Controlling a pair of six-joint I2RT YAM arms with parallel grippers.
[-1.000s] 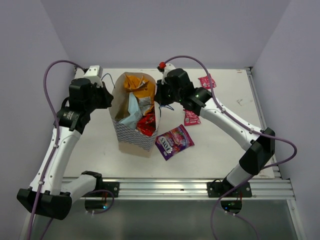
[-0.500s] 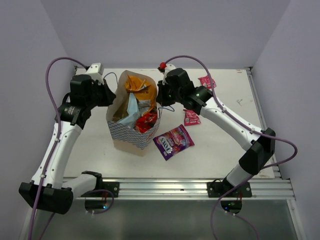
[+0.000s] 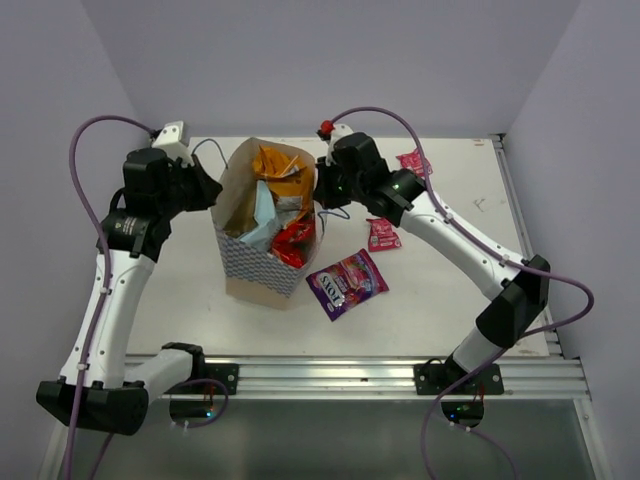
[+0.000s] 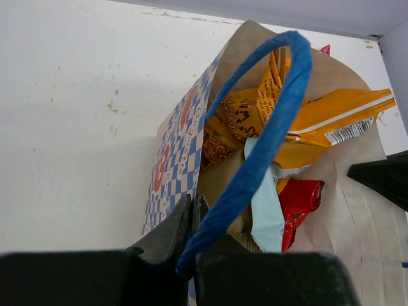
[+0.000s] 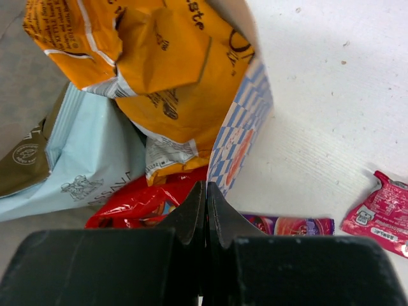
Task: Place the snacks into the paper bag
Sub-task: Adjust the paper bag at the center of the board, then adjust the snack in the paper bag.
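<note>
Tan checkered paper bag [image 3: 262, 262] stood centre-frame, flimsy. Left gripper [image 4: 191, 245] clenched on its left rim beside the thin blue cord handle [image 4: 268, 137]; right gripper [image 5: 205, 213] pinched the rim. Purple foil pack [image 3: 347, 283] lay lower right: light, crinkly, grab an edge.

The paper bag [image 3: 262, 262] shows a blue-and-white check with orange prints outside, plain brown within, and its cord handle [image 4: 258, 153] is bright blue. Inside the bag: an orange chip bag [image 3: 278, 168] with dark lettering, a light-blue bag [image 3: 258, 222], a glossy red bag [image 3: 293, 238]. Right of the bag on the white table [image 3: 455, 300] lies a purple pack [image 3: 347, 283], with two small pink packs [image 3: 383, 235] [image 3: 414, 162] beyond.
</note>
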